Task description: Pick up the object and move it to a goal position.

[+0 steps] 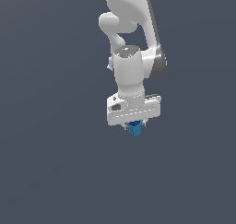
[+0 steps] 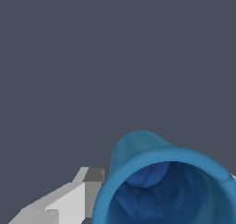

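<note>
Hanging from the underside of the single white gripper (image 1: 134,125) is one small bright blue cup (image 1: 135,129), the only loose thing to be counted in either view. In the exterior view the one arm (image 1: 133,38) comes down from above, its wrist pointing straight downward, and the broad white hand body sits level just above the cup. Nearly the whole cup shows below that body; its rim is visible between the short fingers, which press in on it from either side, so the gripper is pinching the cup rather than standing spread. The cup hangs directly beneath the middle of the hand, roughly upright, with plain dark grey-blue background all around and under it; whether a surface lies near below cannot be told, since nothing casts a visible shadow. In the wrist view the same cup (image 2: 161,181) fills the lower part of the picture: its hollow rim faces the camera, its inside is shaded darker blue, and its tapered body narrows away from the lens. One finger (image 2: 69,202) shows as a white and grey block touching the rim on one side; the second finger barely shows at the picture's edge.
</note>
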### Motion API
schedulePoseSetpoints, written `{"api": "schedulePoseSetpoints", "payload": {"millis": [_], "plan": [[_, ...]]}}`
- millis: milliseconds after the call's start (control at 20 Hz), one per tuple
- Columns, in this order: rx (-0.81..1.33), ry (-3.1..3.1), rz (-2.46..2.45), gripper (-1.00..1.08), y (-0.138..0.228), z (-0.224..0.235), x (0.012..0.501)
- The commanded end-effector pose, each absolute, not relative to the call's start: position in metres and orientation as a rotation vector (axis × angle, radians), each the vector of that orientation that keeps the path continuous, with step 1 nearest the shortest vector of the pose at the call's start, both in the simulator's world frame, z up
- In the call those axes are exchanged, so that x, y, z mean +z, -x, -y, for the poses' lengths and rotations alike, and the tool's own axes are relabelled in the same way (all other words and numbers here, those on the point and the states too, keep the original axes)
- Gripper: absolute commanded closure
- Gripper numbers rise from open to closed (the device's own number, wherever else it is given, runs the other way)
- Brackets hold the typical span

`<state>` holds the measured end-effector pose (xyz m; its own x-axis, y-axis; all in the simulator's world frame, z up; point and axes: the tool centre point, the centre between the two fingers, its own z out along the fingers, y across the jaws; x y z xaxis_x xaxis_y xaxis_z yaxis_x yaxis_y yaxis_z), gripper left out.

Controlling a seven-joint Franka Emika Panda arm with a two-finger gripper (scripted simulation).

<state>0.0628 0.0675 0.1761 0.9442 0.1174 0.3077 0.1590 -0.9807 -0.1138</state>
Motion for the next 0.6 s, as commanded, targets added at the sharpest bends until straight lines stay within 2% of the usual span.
{"api": "schedulePoseSetpoints", "payload": {"millis": [0,550], "plan": [[-0.513,2.931,0.26,1.08,-0.071,-0.067,0.196],[-0.715,2.792,0.439,1.08,-0.095,-0.063,0.272]]}}
